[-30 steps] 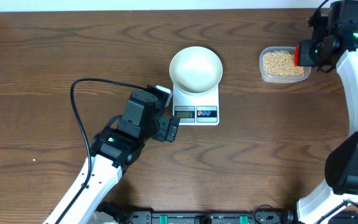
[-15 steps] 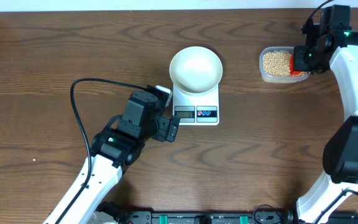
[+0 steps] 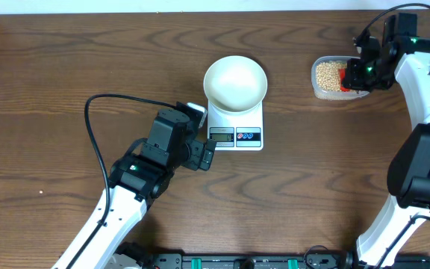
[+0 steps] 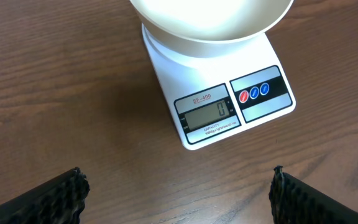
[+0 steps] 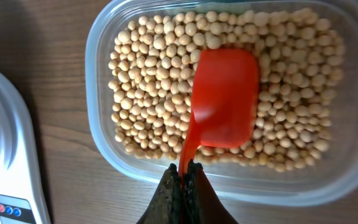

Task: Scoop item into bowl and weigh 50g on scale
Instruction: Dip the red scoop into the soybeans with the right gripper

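the bowl (image 3: 234, 82) sat on the scale (image 3: 235, 134) near the middle of the table (image 3: 51, 75), covering the scale's far part and overhanging its edges; the display (image 4: 207, 115) read 0, and the round buttons (image 4: 254, 92) sat just right of it, one red, the others blue; the left gripper (image 4: 178, 177) hovered over bare wood just in front of the scale, its fingers (image 4: 64, 193) spread wide apart, nothing between them, touching neither scale nor bowl; a black cable (image 3: 95, 127) looped from the left arm across the wood.

the beans (image 5: 148, 81) lay in a clear tub (image 5: 98, 74) at the far right of the table, well apart from the scale; they covered the tub's floor in a loose layer; the right gripper (image 5: 185, 171) hung at the tub's near wall with its fingers pressed together, pinching the thin handle of a red scoop (image 5: 224, 93); the scoop's cup lay out over the beans, near the middle of the tub, tilted a little to the right; whether it dug into the beans or only rested on them could not be told.
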Controlling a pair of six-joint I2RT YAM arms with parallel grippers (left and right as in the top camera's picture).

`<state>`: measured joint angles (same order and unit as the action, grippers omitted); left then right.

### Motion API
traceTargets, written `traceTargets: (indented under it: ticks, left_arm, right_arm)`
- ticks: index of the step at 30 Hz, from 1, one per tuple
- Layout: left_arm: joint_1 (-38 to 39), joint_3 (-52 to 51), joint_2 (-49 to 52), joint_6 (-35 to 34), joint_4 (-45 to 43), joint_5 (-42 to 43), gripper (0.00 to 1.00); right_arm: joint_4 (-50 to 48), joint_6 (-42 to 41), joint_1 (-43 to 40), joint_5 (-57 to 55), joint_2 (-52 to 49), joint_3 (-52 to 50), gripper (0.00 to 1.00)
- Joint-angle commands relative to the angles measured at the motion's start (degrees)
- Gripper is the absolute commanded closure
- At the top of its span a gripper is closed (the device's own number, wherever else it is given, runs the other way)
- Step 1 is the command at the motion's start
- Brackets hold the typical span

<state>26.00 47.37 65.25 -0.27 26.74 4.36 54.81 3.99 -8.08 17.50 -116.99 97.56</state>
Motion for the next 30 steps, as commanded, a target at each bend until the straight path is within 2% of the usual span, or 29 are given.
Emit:
traceTargets:
  ticks: [1,10,19,24,30]
  left_arm:
    - [0.1,-0.1,0.2,-0.9,0.1,0.1,0.05]
    - [0.1,-0.1,0.2,-0.9,0.1,0.1,0.04]
    - [0.1,-0.1,0.2,-0.9,0.1,0.1,0.05]
    - [0.1,-0.1,0.2,-0.9,0.1,0.1,0.05]
    - [0.1,-0.1,0.2,-0.9,0.1,0.1,0.05]
  right_arm:
    - [0.7,-0.7,-0.1,7.6,-3.5,0.1,0.99]
    - [0.1,-0.7,-5.0,19.6,-5.3,0.1,0.99]
    - [1.3,-0.7,-9.7,26.5,-5.3,0.1,0.99]
    - [1.5,-0.7,-12.2,26.9,-5.3,0.0,0.99]
    - [1.4,-2.1,-13.7,21.9,-5.3,-0.3,0.99]
